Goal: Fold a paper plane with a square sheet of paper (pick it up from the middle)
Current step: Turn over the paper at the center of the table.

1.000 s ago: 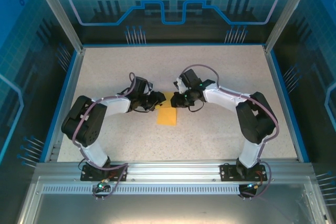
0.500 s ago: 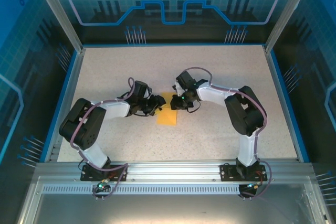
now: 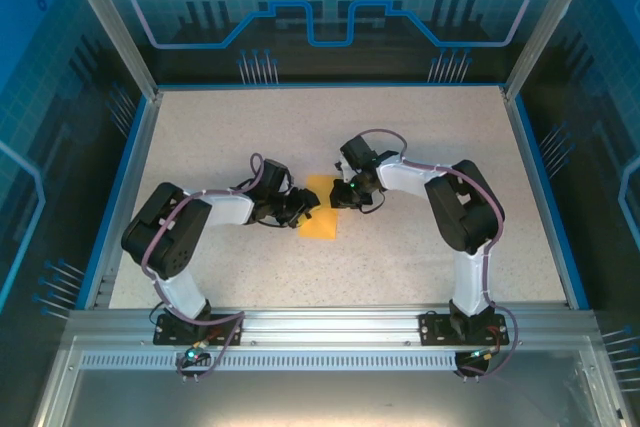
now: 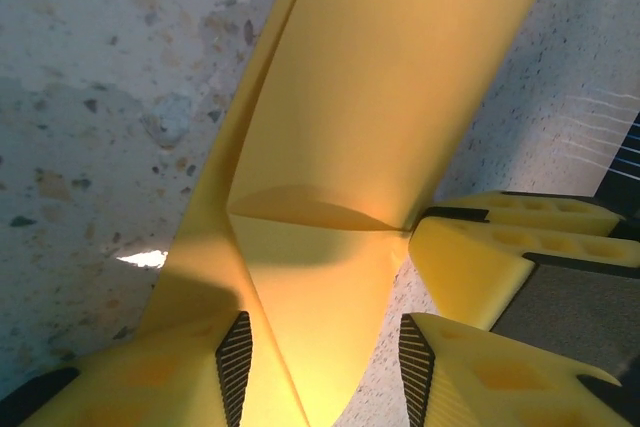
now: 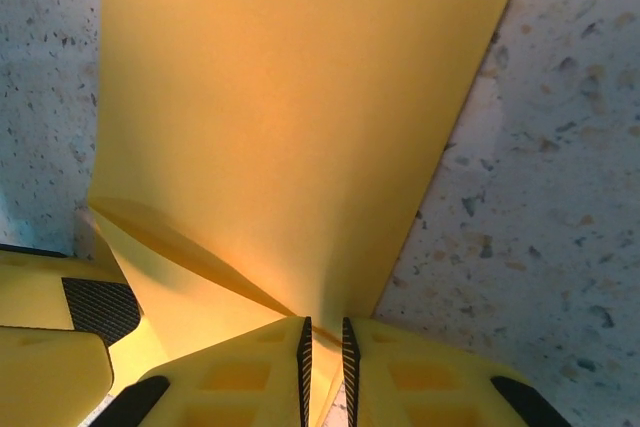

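We see the square sheet of paper (image 3: 320, 223) lying mid-tabletop (image 3: 430, 127) between both arms. Our right fingers (image 5: 250, 372) are pinched almost together on its edge. Our left fingers (image 4: 450, 367) stand half apart, the sheet running between them.

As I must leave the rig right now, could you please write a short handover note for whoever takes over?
Left hand: open, fingers either side of the square sheet of paper, not clamped.
Right hand: shut on the sheet's edge.
Sheet: mid table between both hands, partly lifted and bowed, with a soft bend across it.
Done: sheet grasped; folded in half; another bend started, not pressed flat.
Left: crease that fold and make all the rest; no dart shape yet.
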### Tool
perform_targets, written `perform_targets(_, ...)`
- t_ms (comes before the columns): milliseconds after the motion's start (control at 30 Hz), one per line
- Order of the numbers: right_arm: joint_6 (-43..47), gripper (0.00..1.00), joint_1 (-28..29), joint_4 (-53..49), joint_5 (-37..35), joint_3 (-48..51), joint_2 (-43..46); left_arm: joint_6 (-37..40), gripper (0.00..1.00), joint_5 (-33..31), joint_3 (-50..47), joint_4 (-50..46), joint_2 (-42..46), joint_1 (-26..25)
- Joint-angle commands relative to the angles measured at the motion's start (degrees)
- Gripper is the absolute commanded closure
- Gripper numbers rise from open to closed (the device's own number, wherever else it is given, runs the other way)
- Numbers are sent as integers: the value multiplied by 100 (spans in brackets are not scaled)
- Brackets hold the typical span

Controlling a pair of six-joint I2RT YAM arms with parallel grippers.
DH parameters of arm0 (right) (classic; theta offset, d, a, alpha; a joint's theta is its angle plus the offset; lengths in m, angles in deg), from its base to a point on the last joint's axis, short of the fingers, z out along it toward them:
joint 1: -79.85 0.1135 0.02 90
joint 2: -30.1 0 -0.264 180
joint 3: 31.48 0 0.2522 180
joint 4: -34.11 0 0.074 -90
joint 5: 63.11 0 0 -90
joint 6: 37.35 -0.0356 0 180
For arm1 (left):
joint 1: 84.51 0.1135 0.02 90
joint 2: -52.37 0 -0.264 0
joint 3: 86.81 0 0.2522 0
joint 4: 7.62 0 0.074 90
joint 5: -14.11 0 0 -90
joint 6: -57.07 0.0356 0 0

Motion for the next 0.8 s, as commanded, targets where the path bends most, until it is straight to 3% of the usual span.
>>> perform_targets(0, -105, 81, -53, -23, 145, 97, -171, -16, 52, -6, 59, -104, -103, -41)
perform_targets(767, -78, 92, -52, -212, -162, 192, -196, -65, 61, 112, 66, 274, -85, -89)
